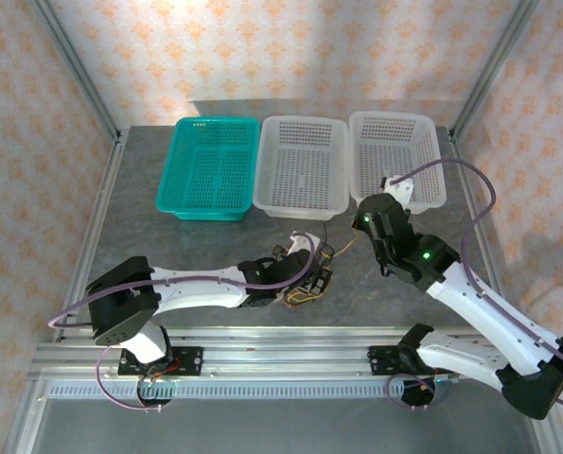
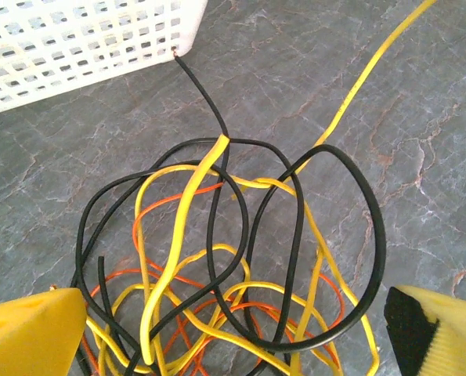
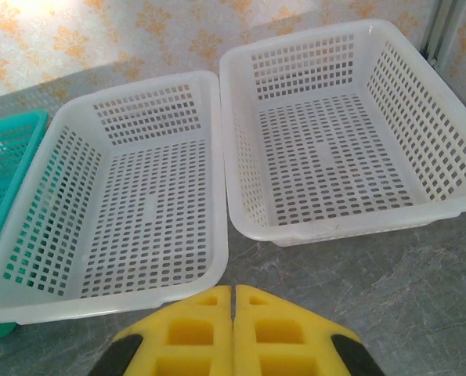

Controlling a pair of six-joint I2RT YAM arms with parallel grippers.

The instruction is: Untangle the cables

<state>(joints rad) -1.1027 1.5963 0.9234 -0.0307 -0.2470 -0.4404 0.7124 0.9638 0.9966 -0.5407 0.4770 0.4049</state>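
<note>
The cables point(image 2: 187, 215) lie in one knot of black, yellow and orange loops on the table point(image 1: 196, 241), a little in front of the middle basket point(image 1: 303, 165). The left gripper point(image 2: 233, 333) hangs right over the knot, its yellow fingers spread wide either side, grasping nothing. One black end reaches up to just beside a white basket's corner, and a yellow strand trails off to the right. The right gripper point(image 3: 233, 301) is clenched, pads pressed together with nothing between them, up by the near rim of the right basket point(image 1: 395, 156). A teal basket point(image 1: 210, 168) sits left of the two white ones, all in a row along the far side. The table is grey and veined like stone, with patterned wallpaper point(image 1: 290, 47) behind and metal posts point(image 1: 78, 66) at the corners
</note>
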